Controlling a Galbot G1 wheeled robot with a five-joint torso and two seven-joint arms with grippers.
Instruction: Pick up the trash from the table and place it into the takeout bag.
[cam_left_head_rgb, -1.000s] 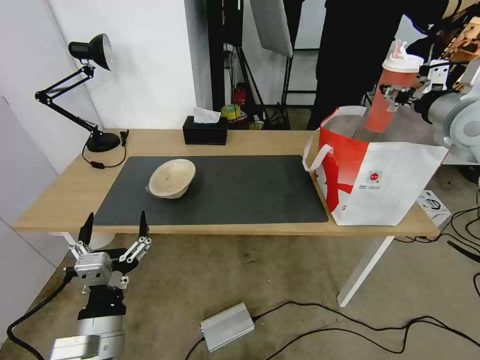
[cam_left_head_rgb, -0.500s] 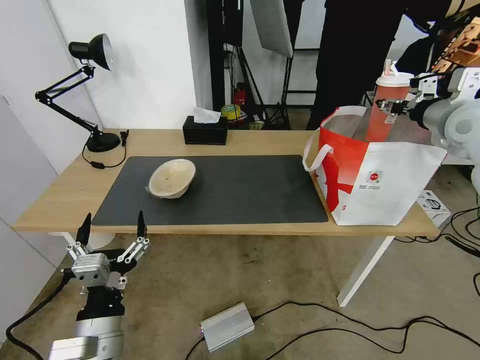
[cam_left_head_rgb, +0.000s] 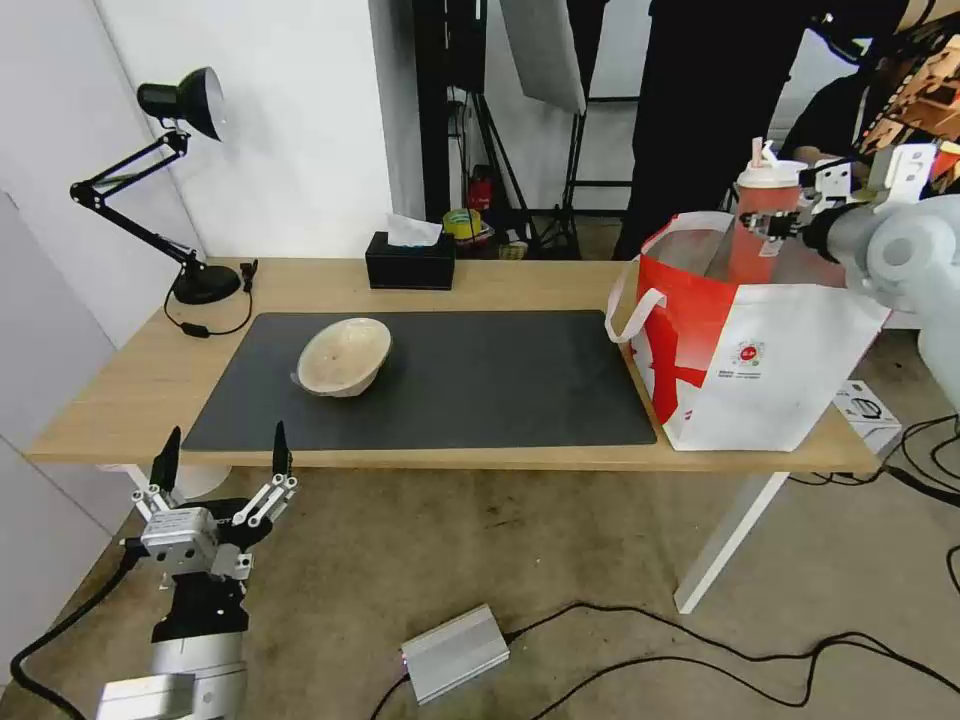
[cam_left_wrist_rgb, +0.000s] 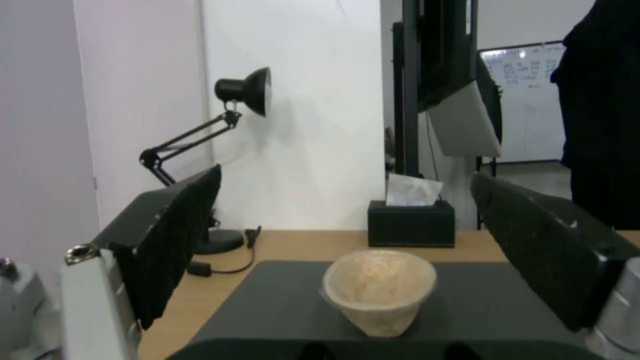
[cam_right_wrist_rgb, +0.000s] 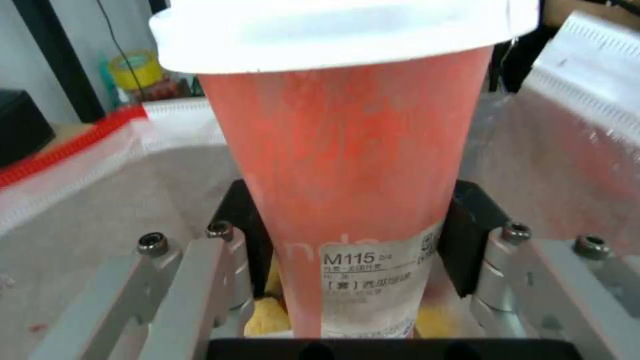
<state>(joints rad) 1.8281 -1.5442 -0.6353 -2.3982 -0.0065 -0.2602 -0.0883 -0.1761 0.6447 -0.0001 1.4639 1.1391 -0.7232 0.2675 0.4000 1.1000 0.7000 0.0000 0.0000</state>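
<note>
The right gripper squeezes the cup, partly down inside the bag. The left gripper waits wide open in front of the table. The bowl sits on the mat.

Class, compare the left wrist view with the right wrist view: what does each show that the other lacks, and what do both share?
Left wrist view: the beige bowl on the dark mat, the desk lamp, and the open left end effector.

Right wrist view: the red cup gripped by the right end effector inside the takeout bag.

Both: the black tissue box.
</note>
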